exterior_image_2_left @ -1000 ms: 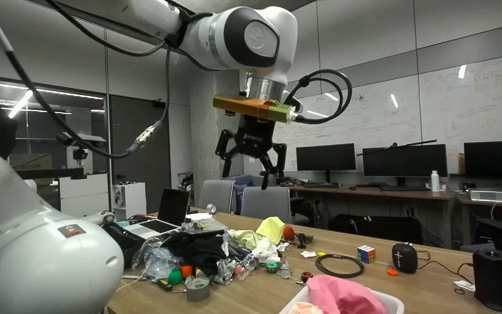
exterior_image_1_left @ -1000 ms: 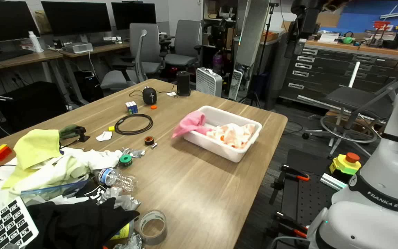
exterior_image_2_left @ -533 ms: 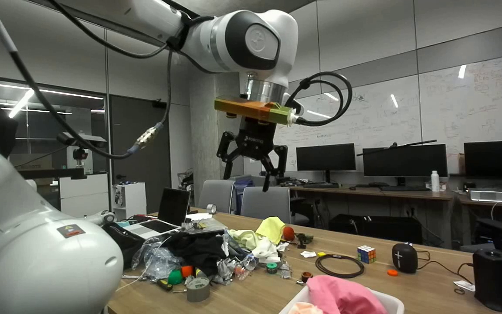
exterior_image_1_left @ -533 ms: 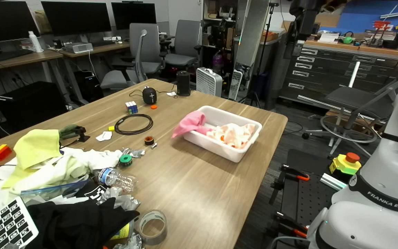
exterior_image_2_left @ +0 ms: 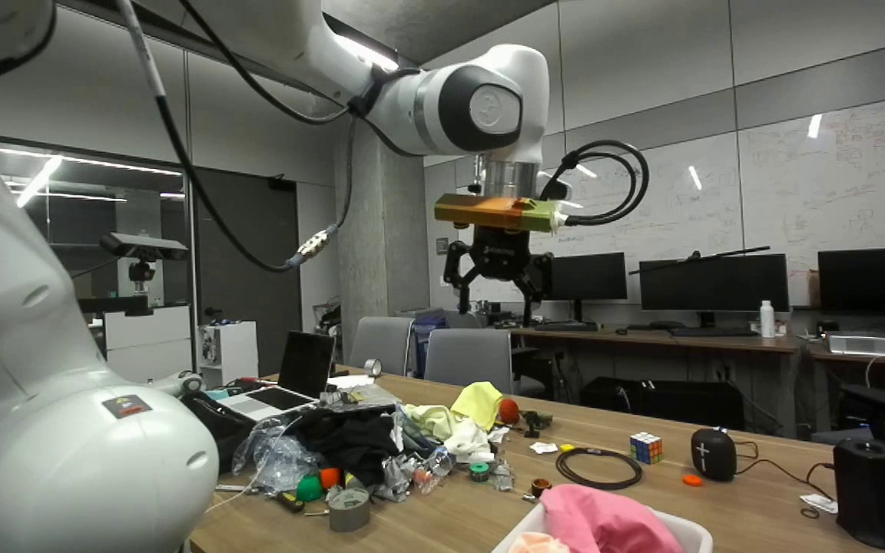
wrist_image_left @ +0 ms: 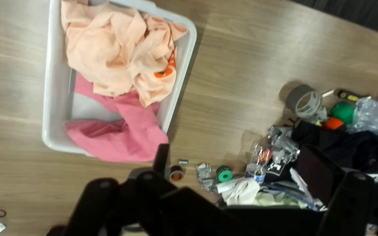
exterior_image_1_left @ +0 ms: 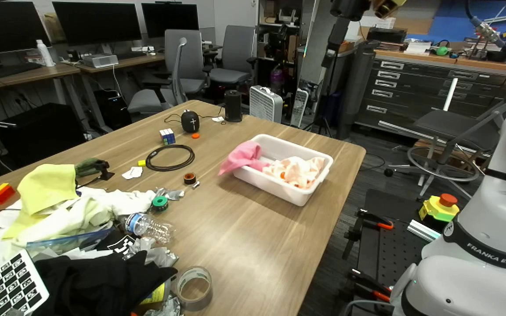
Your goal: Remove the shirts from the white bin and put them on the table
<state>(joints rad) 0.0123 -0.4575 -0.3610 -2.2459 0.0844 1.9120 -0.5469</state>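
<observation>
The white bin (exterior_image_1_left: 275, 188) stands on the wooden table (exterior_image_1_left: 235, 245); it also shows in the wrist view (wrist_image_left: 47, 114). A pink shirt (exterior_image_1_left: 245, 154) lies in one end of the bin and hangs over the rim; it also shows in the wrist view (wrist_image_left: 126, 139). A peach shirt with an orange print (exterior_image_1_left: 299, 170) is bunched in the other end, and shows in the wrist view (wrist_image_left: 107, 49). My gripper (exterior_image_2_left: 495, 309) is open and empty, high above the table, pointing down. In the wrist view the gripper (wrist_image_left: 241, 164) has its fingers wide apart, with the bin off to one side.
A pile of clutter with a black cloth (exterior_image_1_left: 99, 281), a yellow cloth (exterior_image_1_left: 48, 188), a plastic bottle (exterior_image_1_left: 149, 227) and a tape roll (exterior_image_1_left: 194, 288) covers one table end. A coiled cable (exterior_image_1_left: 170, 158), a cube (exterior_image_1_left: 167, 136) and a speaker (exterior_image_1_left: 190, 121) lie beyond the bin.
The arm and open gripper have moved sideways, leftward in an exterior view and rightward in an exterior view. The bin and both shirts have not moved.
</observation>
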